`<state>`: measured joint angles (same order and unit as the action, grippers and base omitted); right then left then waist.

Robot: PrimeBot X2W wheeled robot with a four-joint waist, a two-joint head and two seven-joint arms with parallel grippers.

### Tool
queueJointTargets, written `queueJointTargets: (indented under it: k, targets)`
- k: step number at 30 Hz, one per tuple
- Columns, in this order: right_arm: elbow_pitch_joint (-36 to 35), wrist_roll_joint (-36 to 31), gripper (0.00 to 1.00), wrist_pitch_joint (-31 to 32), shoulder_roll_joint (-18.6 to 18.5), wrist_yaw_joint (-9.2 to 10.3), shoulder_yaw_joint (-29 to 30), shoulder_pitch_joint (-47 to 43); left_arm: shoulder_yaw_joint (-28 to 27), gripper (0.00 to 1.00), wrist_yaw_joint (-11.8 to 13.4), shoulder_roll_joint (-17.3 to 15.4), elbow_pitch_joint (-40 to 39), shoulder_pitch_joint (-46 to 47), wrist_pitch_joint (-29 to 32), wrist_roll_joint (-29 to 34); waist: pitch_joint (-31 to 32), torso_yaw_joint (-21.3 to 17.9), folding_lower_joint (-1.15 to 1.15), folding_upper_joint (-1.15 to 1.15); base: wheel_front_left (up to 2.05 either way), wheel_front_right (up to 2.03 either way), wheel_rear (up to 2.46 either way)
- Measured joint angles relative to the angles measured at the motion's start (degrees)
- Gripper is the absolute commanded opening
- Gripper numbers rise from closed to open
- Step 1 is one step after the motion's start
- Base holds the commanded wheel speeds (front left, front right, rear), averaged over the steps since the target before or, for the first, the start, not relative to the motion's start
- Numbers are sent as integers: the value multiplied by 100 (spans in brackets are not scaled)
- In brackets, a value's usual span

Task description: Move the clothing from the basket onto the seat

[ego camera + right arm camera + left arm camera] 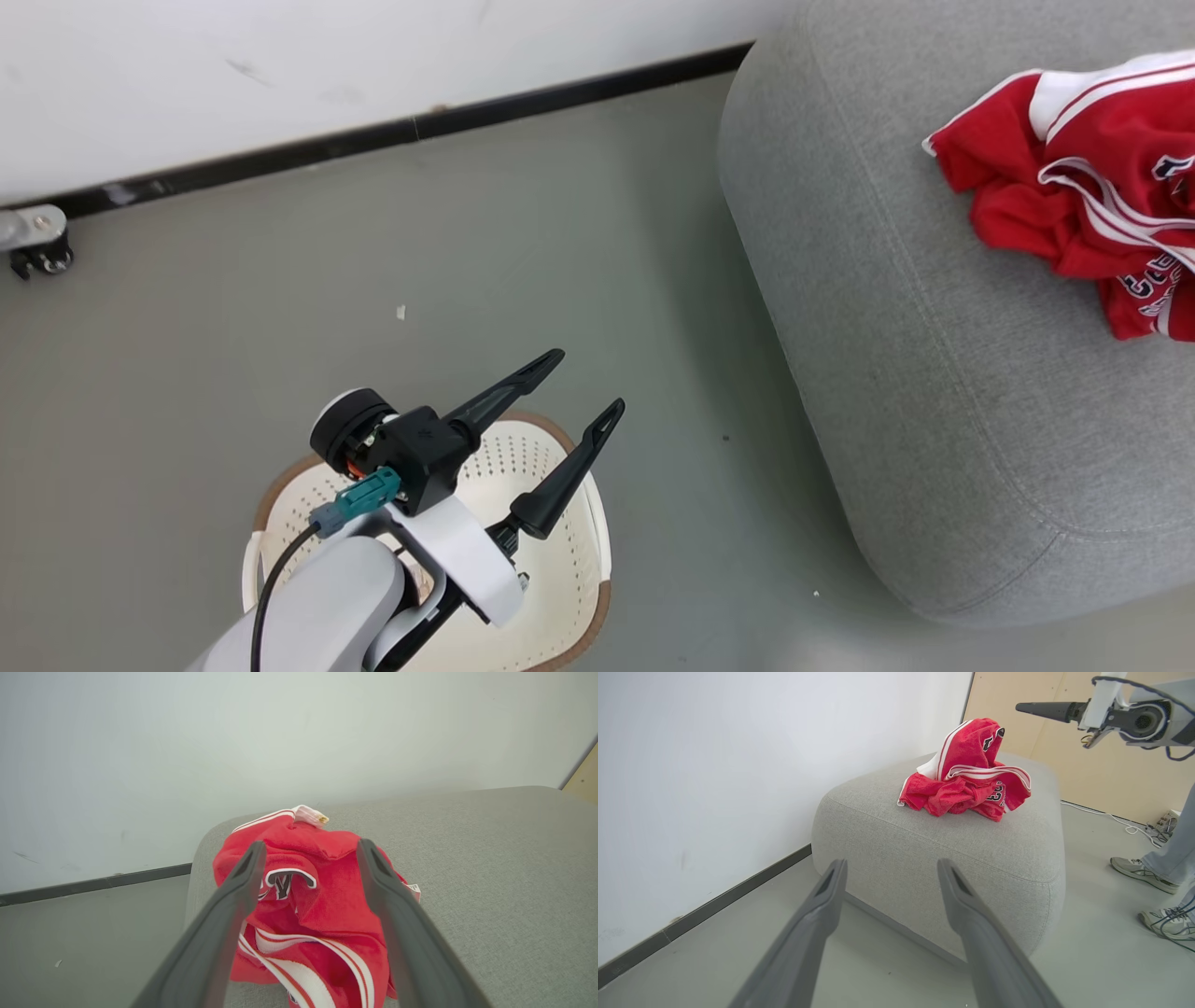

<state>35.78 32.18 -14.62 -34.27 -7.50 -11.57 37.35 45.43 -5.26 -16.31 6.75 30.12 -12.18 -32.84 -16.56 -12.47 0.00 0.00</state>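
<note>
The red clothing (1074, 205) lies in a crumpled heap on top of the grey seat (934, 373), at the right of the head view. The cream basket (569, 579) with its brown rim stands on the floor at the bottom. My left gripper (588, 381) hangs open over the basket, holding nothing, and my arm hides much of it. In the left wrist view my left gripper (893, 865) points at the seat (948, 858) and the clothing (966, 779). My right gripper (312, 847) is open off to the side of the clothing (327, 896), clear of the fabric; it also appears as the right gripper (1022, 707).
A white wall with a dark skirting (373, 140) runs behind the floor and seat. A castor (37, 252) stands at the far left. A person's shoes (1143, 872) and cables (1134, 828) are on the floor beyond the seat, near a wooden panel (1087, 765).
</note>
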Motion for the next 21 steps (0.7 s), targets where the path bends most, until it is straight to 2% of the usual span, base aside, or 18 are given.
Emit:
queueJointTargets:
  k: [14, 21]
  targets:
    - [-535, -159, 100, 0, 181, 0, -210, -236, -111, 100, 8, 130, 160, -353, -108, -178, 620, 81, 0, 0, 0, 0, 0]
    - [-784, -255, 100, 0, 222, 0, -375, -410, -235, 100, 92, 155, 244, -587, -158, -297, 981, 208, 0, 0, 0, 0, 0]
